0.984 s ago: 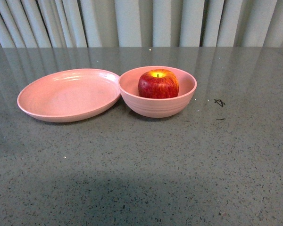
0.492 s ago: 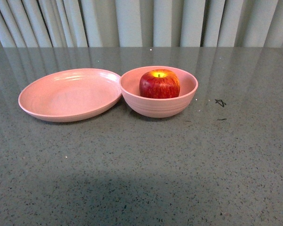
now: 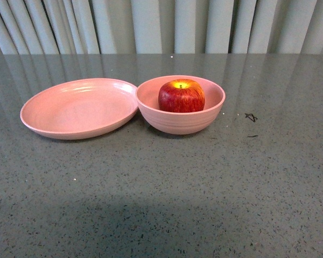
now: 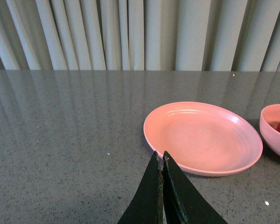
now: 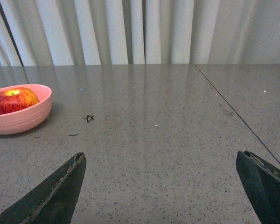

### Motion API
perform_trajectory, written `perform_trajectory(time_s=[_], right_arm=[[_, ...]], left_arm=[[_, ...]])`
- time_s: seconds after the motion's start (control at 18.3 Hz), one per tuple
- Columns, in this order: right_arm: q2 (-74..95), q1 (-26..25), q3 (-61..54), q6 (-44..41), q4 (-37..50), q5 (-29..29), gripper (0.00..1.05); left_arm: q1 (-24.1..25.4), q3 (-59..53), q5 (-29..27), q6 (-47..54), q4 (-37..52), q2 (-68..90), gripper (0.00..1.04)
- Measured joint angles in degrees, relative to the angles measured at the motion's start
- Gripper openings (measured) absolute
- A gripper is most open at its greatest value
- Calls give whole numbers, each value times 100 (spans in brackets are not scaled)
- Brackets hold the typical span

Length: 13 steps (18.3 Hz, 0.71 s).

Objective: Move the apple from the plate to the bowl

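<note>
While the front view is showing neither arm, the plate (image 3: 78, 108) is lying bare at the left of the grey speckled table (image 3: 167, 188), its rim touching or nearly touching the bowl (image 3: 180, 105) just to its right. The apple (image 3: 181, 95) is sitting upright inside the bowl, stem dip facing up. Compared with the earlier frames, everything is sitting almost exactly where it was, shifting only by a hair in the picture. A small black mark (image 3: 250, 116) is showing on the table right of the bowl. The left gripper (image 4: 161, 161) is hanging near the plate with fingers pressed together, holding nothing. The right gripper (image 5: 161, 163) is hovering with fingers spread wide, well apart from the bowl.
</note>
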Motion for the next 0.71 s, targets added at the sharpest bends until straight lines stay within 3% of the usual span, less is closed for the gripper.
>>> perform_trajectory(time_s=[0.71], right_arm=[[0, 0, 0, 0, -2, 0, 98]], left_arm=[[7, -874, -4, 0, -859, -1814, 1]])
